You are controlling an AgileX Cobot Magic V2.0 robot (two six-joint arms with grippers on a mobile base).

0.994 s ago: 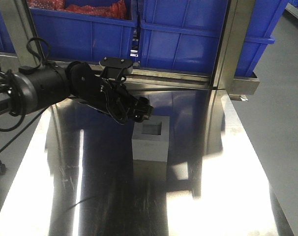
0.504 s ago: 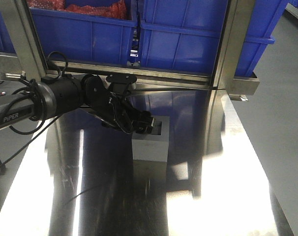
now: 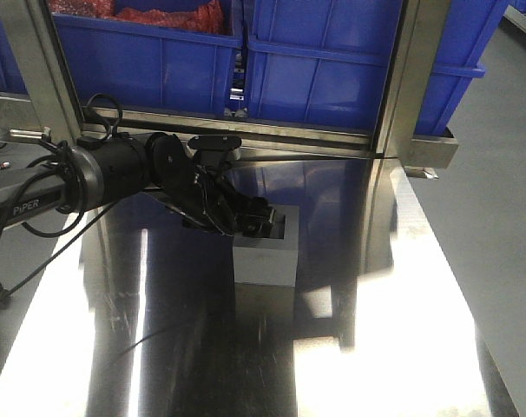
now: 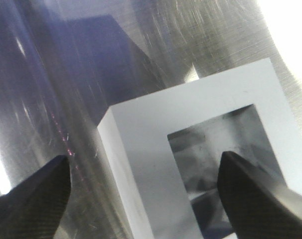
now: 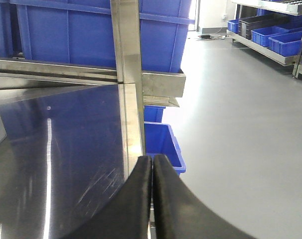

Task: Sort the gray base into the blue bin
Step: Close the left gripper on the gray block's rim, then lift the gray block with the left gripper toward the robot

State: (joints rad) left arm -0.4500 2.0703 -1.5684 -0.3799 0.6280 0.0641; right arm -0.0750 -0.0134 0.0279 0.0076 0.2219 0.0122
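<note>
The gray base (image 3: 266, 258) stands on the steel table (image 3: 376, 347), its square recess facing up. My left gripper (image 3: 256, 222) is open right over the base's top near its left side. In the left wrist view the gray base (image 4: 141, 164) fills the middle; one fingertip (image 4: 34, 199) hangs outside its left wall and the other over the recess, so the left gripper (image 4: 146, 199) straddles that wall without touching it. Two large blue crates stand behind the table; I cannot tell which is the blue bin. My right gripper (image 5: 152, 167) is shut on nothing at the table's right edge.
On the rack behind the table, the left blue crate (image 3: 150, 56) holds red material and the right blue crate (image 3: 332, 65) hides its contents. Steel uprights (image 3: 402, 95) rise at the back. A small blue crate (image 5: 163, 144) sits on the floor beside the table.
The left arm has moved down, bringing its open fingers closer to the gray base's top. The base has not moved.
</note>
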